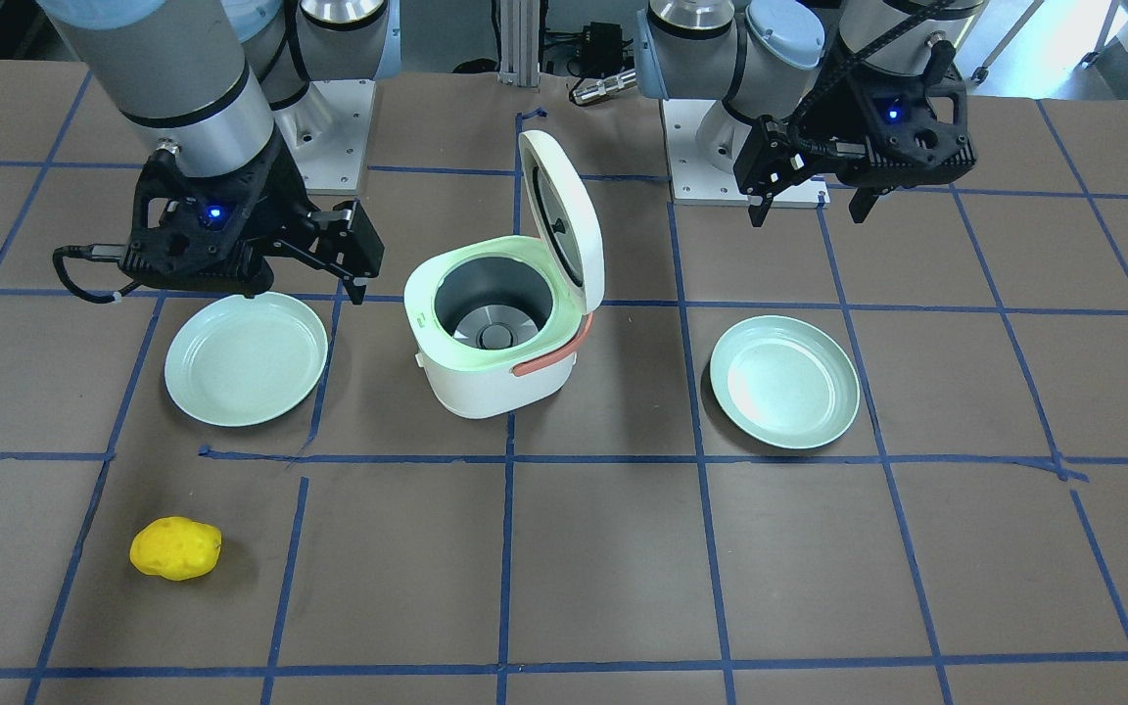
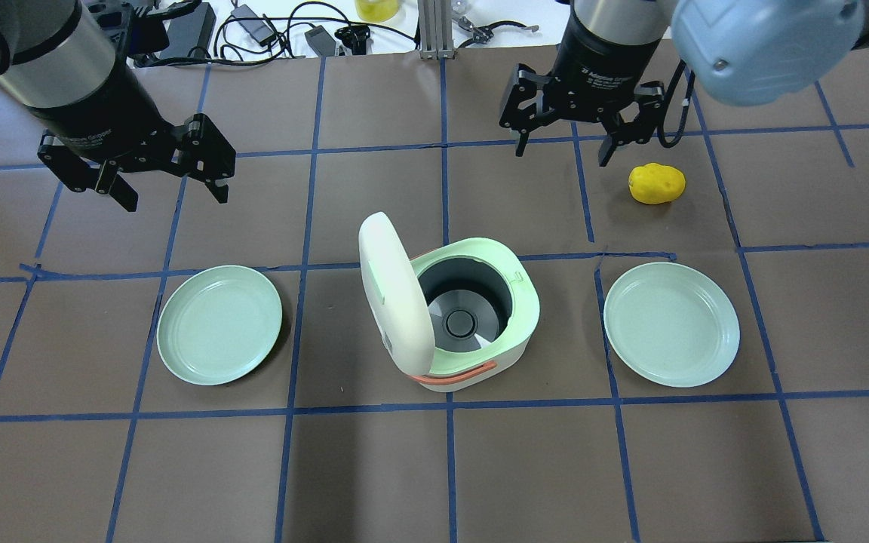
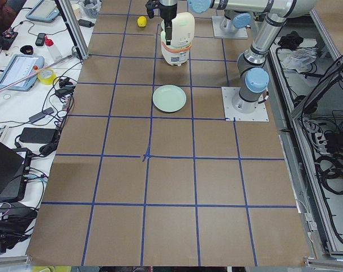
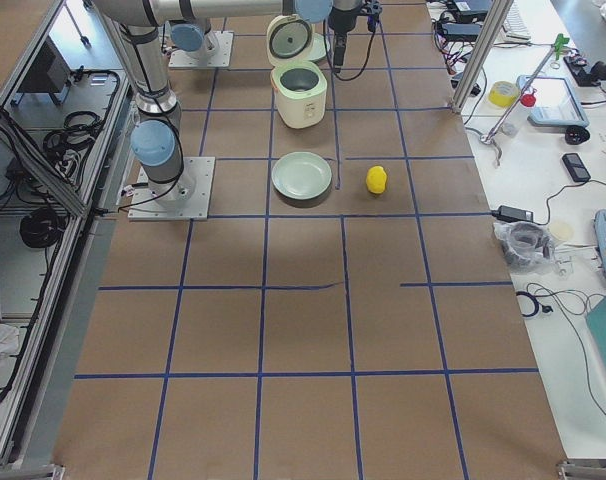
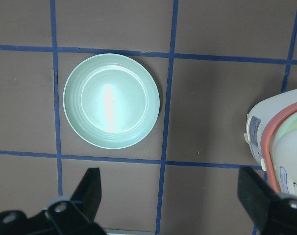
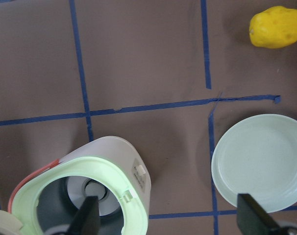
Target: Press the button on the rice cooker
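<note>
The white rice cooker [image 1: 486,377] [image 2: 514,343] with a pale green rim and orange handle stands mid-table, its lid [image 2: 393,294] open upright and the pot empty. In the right wrist view a small white button [image 6: 138,170] shows on the side of the cooker [image 6: 104,161]. My left gripper [image 2: 174,192] [image 1: 809,211] [image 5: 173,196] is open and empty, hovering to the cooker's left, beyond a plate. My right gripper [image 2: 561,151] [image 1: 305,284] [image 6: 168,218] is open and empty, above the table on the cooker's far right. Neither touches the cooker.
One pale green plate [image 2: 219,324] [image 5: 111,100] lies left of the cooker and another [image 2: 672,324] [image 6: 261,161] lies right of it. A yellow potato-like object [image 2: 657,183] [image 1: 175,548] [image 6: 277,27] lies beyond the right plate. Blue tape lines grid the brown table.
</note>
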Controlling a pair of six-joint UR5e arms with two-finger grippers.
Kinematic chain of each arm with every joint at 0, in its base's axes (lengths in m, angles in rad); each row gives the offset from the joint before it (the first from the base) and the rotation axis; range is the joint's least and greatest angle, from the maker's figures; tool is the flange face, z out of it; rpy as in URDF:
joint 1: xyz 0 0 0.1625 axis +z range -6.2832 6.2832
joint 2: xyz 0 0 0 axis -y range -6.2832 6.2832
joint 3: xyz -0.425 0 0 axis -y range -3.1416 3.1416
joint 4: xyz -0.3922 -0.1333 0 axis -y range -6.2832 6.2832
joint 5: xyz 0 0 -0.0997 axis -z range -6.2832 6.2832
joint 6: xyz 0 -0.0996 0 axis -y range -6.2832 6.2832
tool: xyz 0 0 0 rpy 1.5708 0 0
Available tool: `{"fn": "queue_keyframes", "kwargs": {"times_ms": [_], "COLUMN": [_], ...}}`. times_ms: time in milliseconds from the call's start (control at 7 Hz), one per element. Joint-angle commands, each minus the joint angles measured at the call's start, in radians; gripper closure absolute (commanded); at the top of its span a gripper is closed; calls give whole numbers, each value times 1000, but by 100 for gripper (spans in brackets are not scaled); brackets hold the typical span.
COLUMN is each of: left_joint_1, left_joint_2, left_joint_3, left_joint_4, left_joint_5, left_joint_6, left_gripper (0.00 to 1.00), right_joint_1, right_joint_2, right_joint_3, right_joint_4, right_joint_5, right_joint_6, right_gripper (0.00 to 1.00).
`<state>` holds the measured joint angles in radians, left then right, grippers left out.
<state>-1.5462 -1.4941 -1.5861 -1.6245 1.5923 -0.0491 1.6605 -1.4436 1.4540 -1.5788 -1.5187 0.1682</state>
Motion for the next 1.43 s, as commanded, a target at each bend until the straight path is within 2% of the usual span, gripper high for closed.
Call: {"fn": "queue_keyframes", "kwargs": {"times_ms": [0,286,1286], "left_joint_1": [0,0,0], "left_joint_2": [0,0,0], "left_joint_3": [0,0,0], "left_joint_4": [0,0,0], "left_joint_5": [0,0,0], "left_joint_6": [0,0,0], "left_gripper": [0,0,0], "right_joint_1": [-37,-42,-47], "right_joint_2": [-1,-12,-49], "right_joint_3": [15,16,46], "right_joint_4": [3,11,20], "right_joint_5": [-30,-61,-78], "right_joint_6": [-94,-99,-122], "right_gripper": [0,0,0]}}
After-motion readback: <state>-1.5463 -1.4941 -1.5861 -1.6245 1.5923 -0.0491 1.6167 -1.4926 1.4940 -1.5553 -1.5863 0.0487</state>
